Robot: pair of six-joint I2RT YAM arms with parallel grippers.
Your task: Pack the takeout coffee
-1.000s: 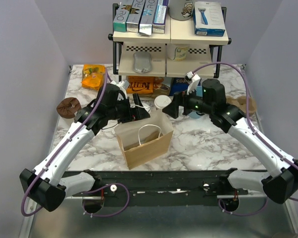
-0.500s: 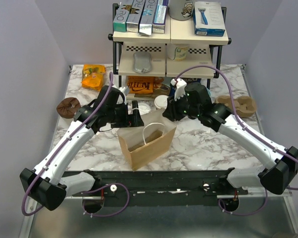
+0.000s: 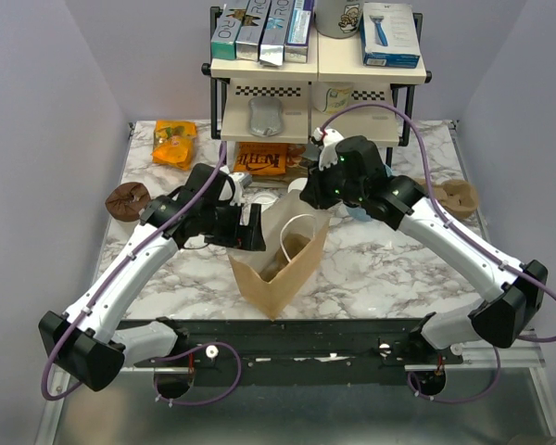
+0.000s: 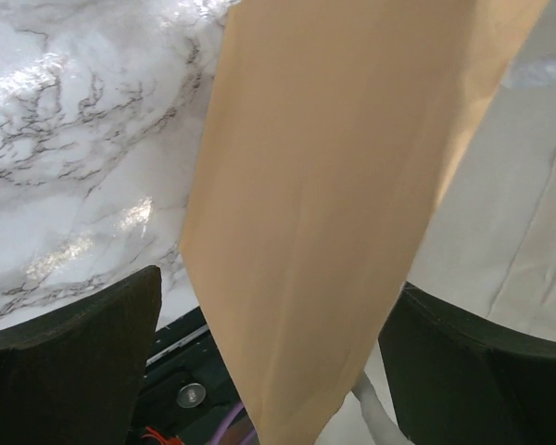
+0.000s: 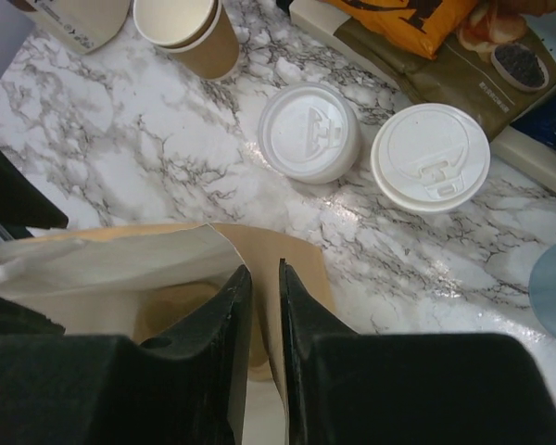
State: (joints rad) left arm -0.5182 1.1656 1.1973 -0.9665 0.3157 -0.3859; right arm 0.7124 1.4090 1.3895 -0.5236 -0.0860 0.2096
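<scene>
Here, the small paper cup with a round white plastic lid (image 5: 430, 158) stands outside the brown paper bag (image 3: 276, 273).
It sits on the marble worktop (image 5: 120, 158), upper right in the right wrist view. The right end effector (image 5: 262, 276) pinches the bag's rim. The left end effector (image 4: 278, 366) is spread wide, with the bag's side between its fingers.

White, grey-veined marble-look bench (image 5: 120, 176): glossy, smooth, glare patches. Tall tan-brown paper bag (image 4: 334, 185): matt kraft paper, smooth outside with soft creases, paler lining inside. Left round white plastic lid (image 5: 308, 130) and right round white plastic lid (image 5: 430, 156): smooth moulded plastic, faint sheen. Open tan paper cup (image 5: 190, 37): matt paper, pale inner wall. Orange snack packet (image 5: 398, 11): shiny film. Right claw (image 5: 261, 273) and left claw (image 4: 269, 357): black, matt, plastic-looking.
</scene>
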